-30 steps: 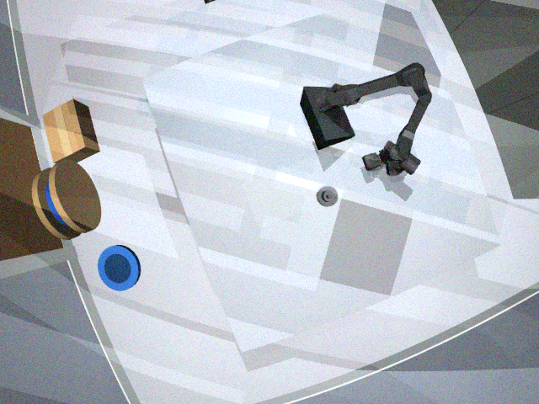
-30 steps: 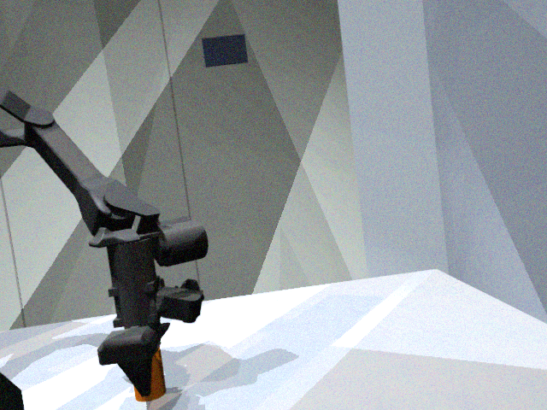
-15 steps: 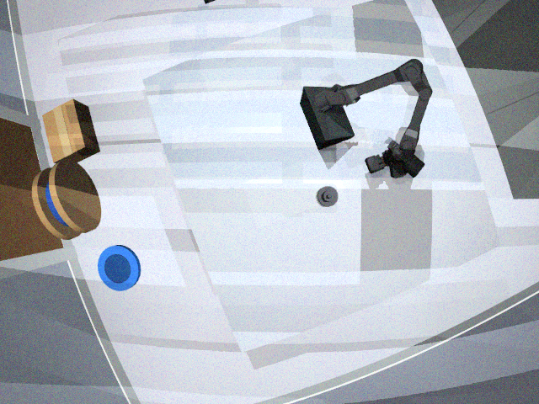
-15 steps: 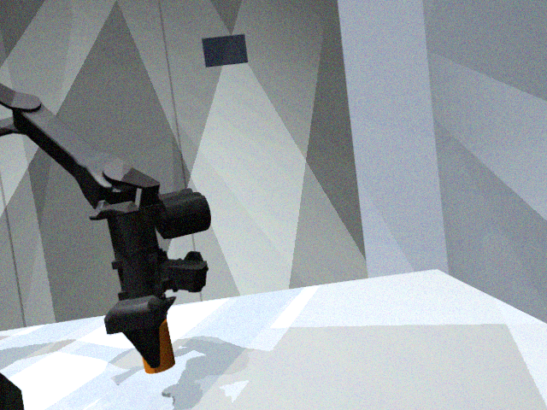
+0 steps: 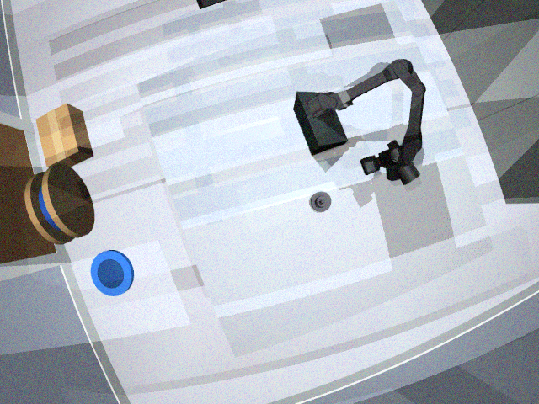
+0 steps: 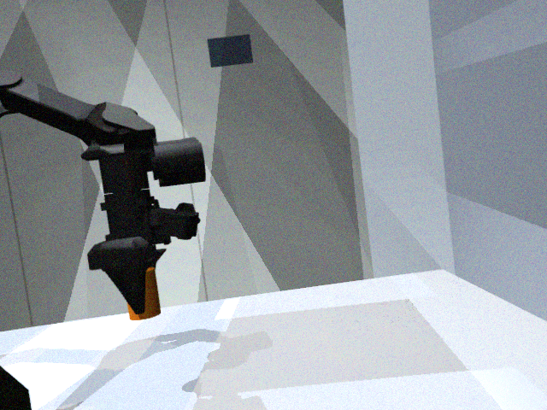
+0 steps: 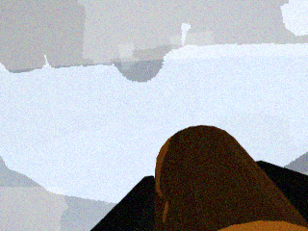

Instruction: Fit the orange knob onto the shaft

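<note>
— Where's the knob point(image 6: 152, 293) point(image 7: 207, 178)?
— Pinched in the claw point(image 5: 369, 165) point(image 6: 140, 304) point(image 7: 203, 179), lifted off the tabletop point(image 5: 278, 261) point(image 6: 344, 344) point(image 7: 87, 125), I'd say. The pedestal point(image 5: 320, 201) stands apart from the claw, its shaft bare.
— What could go wrong?
— The flat side is hidden, so a wrong turn could leave the knob perched on the shaft. Pressing hard then might tilt it or make it slip.
— And around?
— Pale tabletop, patchy shadows; a blue ring point(image 5: 96, 273) far from the claw. Behind the claw, a grey wall point(image 6: 282, 176) bears a dark panel point(image 6: 230, 50).
</note>
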Tool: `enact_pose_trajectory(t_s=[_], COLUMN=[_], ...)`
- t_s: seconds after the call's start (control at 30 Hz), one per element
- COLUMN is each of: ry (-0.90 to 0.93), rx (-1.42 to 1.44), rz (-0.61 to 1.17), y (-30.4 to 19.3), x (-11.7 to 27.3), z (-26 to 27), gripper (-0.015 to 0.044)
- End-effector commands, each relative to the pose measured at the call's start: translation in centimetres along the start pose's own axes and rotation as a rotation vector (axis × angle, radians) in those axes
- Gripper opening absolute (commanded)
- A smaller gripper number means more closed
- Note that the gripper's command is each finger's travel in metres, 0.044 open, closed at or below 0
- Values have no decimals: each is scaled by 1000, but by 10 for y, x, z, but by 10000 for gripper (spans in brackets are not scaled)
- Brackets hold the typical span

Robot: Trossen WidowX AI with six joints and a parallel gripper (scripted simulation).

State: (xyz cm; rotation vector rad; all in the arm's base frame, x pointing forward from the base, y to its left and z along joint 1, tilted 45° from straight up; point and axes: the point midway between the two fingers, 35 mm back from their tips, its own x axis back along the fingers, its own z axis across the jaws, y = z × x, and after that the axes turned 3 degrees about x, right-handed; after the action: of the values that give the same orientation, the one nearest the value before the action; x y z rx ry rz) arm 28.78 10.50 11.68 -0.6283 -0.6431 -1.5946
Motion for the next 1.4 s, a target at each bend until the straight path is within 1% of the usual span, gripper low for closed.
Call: enact_pose_trajectory(t_s=[0.0,0.27,1.37], ry=[14,13,-12], rx=[2,2,26], rz=[1,1,-7], y=[-6,-3,43], x=[25,25,8], z=[2,-1,-86], gripper=[0,0,0])
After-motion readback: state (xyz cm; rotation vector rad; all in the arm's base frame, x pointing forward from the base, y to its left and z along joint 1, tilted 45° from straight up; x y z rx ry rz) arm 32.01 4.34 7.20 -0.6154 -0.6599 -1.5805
